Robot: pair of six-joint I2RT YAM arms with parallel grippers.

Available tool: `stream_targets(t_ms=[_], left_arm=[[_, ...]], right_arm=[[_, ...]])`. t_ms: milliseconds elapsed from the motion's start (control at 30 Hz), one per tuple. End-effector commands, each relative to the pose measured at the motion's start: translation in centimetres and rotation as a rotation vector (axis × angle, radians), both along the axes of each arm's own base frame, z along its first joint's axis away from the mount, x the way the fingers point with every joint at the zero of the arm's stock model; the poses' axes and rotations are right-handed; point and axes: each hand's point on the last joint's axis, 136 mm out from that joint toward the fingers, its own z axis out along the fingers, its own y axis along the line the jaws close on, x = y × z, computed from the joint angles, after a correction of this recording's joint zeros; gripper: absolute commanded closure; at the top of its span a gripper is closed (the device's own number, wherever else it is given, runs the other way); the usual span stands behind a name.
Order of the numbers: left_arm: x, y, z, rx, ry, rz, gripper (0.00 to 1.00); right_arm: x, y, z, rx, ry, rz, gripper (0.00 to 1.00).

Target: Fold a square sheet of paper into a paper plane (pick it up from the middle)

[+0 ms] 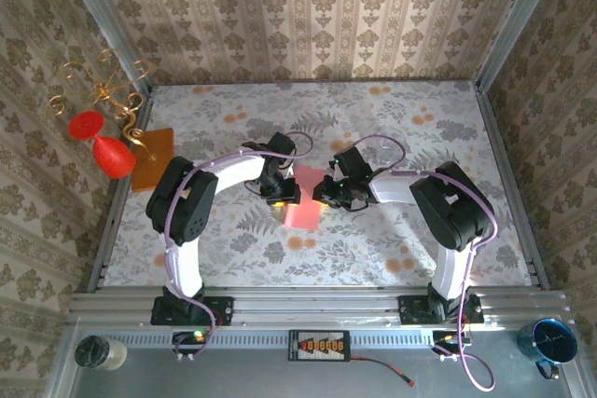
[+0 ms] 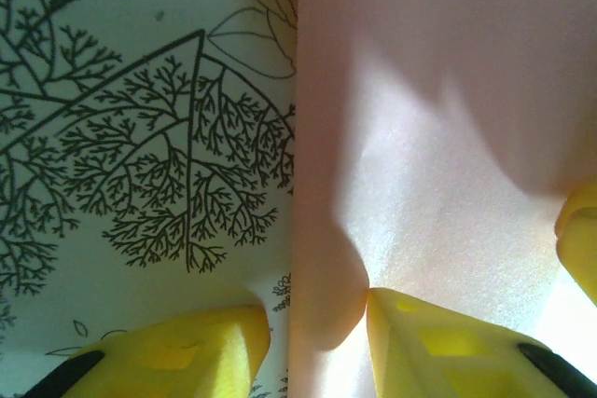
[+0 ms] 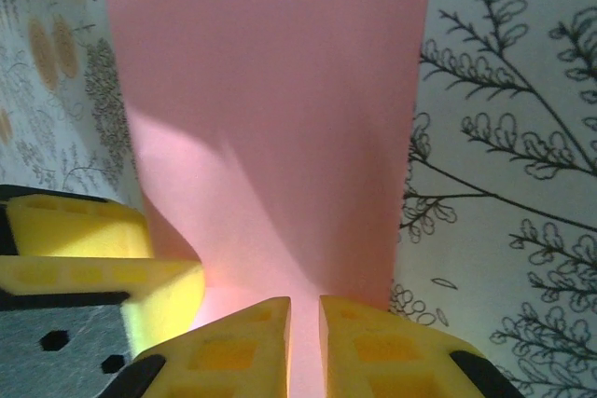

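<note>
FOLDING BOOTH, SEEN FROM ABOVE: Walls of beige damask-patterned wallpaper close in three sides of a surface draped in pale grey floral cloth dotted with orange blossoms. A slanting silver metal post rises at the far left corner. A ribbed aluminium rail runs along the near edge. Light falls brightest near the middle of the cloth. Up close, from the left wrist, a dark fern print spreads across the weave.
</note>
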Motion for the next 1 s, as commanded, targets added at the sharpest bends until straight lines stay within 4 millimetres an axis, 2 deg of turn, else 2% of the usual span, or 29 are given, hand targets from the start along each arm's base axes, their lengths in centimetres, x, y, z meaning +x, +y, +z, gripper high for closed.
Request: stream_targets(t_ms=[0,100,200,300,467,533,600,700,767,967], left_arm=[[-2.9,1.9,-7.2,0.13,0.089,-0.026,0.62],[-2.9,1.9,-6.8,0.123,0.082,-0.018,0.62],[-2.6,1.5,-5.6,0.1,0.062,-0.011,0.62],[-1.3,1.3,-2.6,0.063,-0.007,0.019,0.6],[1.8,1.8,3.9,-0.033,-0.187,0.116,0.52],[2.4,1.7,5.6,-0.098,-0.219,0.147,0.51],[2.5,0.6,6.8,-0.193,-0.216,0.146,0.52],[1.9,-2.2,7.3,-0.341,-0.147,0.115,0.65],[1.6,-3.6,6.8,-0.399,-0.099,0.109,0.76],[1.3,-5.6,5.8,-0.427,-0.045,0.077,0.96]], right_arm=[[-1.2,-0.7,-1.7,-0.054,0.065,-0.005,0.84],[-1.9,-1.8,-3.0,-0.116,0.105,-0.009,0.84],[-2.8,-3.1,-4.4,-0.203,0.148,0.004,0.85],[-3.6,-4.6,-5.6,-0.289,0.187,0.039,0.86],[-3.6,-6.0,-6.4,-0.353,0.211,0.119,0.87],[-3.3,-6.2,-6.3,-0.367,0.203,0.155,0.87],[-3.1,-6.1,-6.2,-0.365,0.196,0.187,0.86],[-2.9,-6.1,-6.0,-0.36,0.191,0.212,0.86],[-2.9,-6.1,-6.0,-0.363,0.197,0.218,0.86],[-3.3,-6.3,-6.6,-0.372,0.223,0.207,0.87]])
